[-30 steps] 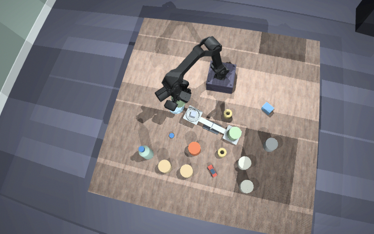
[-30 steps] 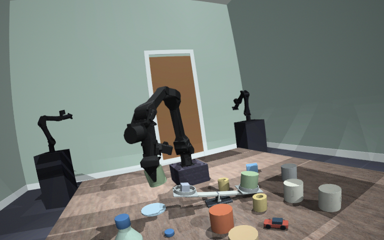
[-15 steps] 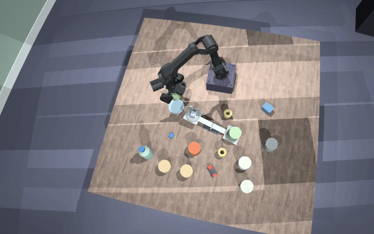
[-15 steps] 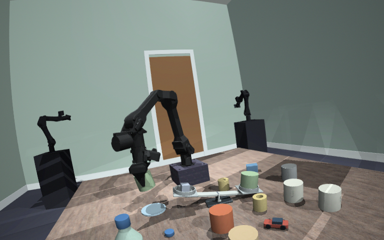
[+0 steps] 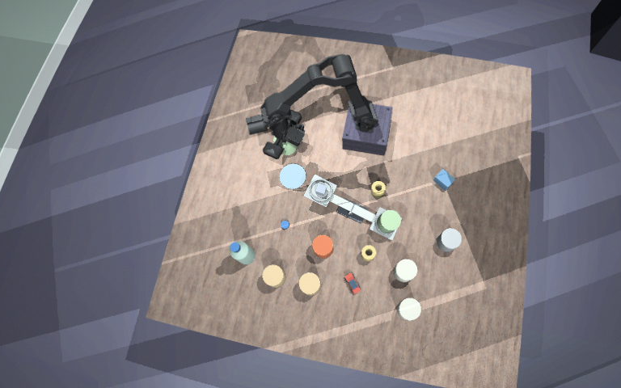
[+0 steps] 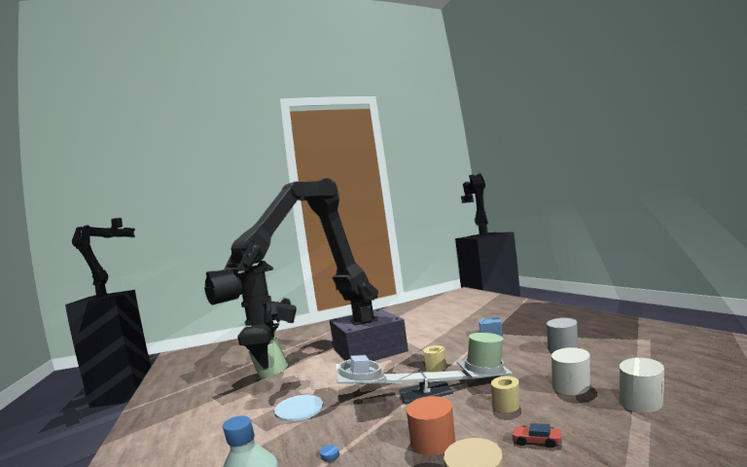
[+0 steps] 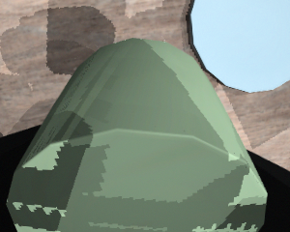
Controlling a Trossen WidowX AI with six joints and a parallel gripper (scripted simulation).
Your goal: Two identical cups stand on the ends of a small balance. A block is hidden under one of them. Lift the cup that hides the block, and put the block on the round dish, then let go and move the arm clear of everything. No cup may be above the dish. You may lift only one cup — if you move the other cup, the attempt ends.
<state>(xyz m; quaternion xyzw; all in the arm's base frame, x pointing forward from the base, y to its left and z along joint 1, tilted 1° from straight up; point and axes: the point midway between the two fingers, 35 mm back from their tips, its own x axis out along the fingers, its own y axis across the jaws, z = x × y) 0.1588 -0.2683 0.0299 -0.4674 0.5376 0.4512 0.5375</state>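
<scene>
Lifted cup: pale green, tapered, slightly tilted, gripped in the claw, away from the balance and beside the dish rather than above it.
Second cup: same green, upright on one end of the balance.
Block: small, pale grey-blue, uncovered, inside the ring on the opposite end.
Balance: light beam, square end plates, dark foot, standing on the desk; block end lower.
Dish: round, light blue, flat, near the block end, bearing nothing.
</scene>
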